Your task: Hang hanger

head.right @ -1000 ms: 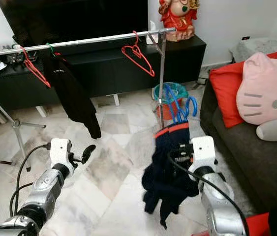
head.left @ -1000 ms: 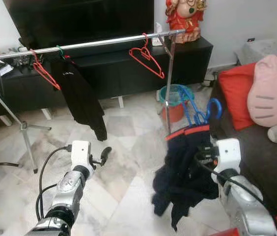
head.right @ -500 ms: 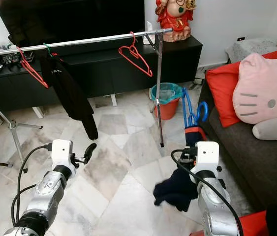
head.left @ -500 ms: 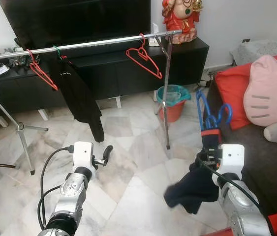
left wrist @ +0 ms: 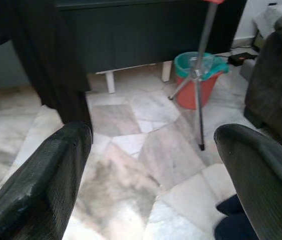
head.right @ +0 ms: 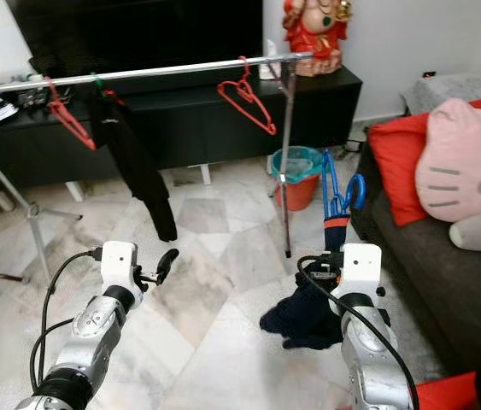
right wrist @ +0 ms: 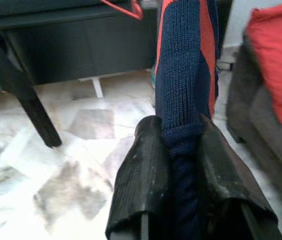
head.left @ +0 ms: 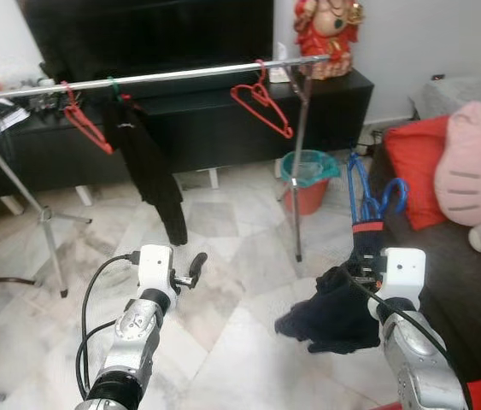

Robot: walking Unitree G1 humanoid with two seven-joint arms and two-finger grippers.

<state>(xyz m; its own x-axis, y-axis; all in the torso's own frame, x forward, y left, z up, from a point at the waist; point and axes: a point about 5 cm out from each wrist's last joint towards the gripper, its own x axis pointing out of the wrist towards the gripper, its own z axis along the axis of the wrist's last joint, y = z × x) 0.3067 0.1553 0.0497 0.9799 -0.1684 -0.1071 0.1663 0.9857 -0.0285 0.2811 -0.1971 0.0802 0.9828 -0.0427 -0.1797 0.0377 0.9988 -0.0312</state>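
Observation:
A blue hanger (head.left: 365, 191) stands upright above my right gripper (head.left: 361, 272), at the right near the sofa. In the right wrist view my right gripper (right wrist: 181, 135) is shut on the navy knit garment with red trim (right wrist: 186, 65) that hangs from this hanger. The rest of the navy garment (head.left: 334, 312) bunches beside the wrist. The silver clothes rail (head.left: 180, 75) runs across the back and carries two red hangers (head.left: 261, 98) and a black garment (head.left: 150, 166). My left gripper (head.left: 196, 263) is open and holds nothing, low at the left; its fingers (left wrist: 45, 180) stand wide apart.
The rail's right post (head.left: 298, 171) stands just left of the blue hanger, with a teal-lined red bin (head.left: 308, 175) behind it. A black TV cabinet (head.left: 223, 128) lies behind the rail. A sofa with a red cushion (head.left: 407, 162) and pink plush (head.left: 479, 171) borders the right.
The blue hanger has turned edge-on above my right gripper, and the navy garment that hung spread out now bunches low beside the wrist. The camera shifted slightly. The left gripper stays open.

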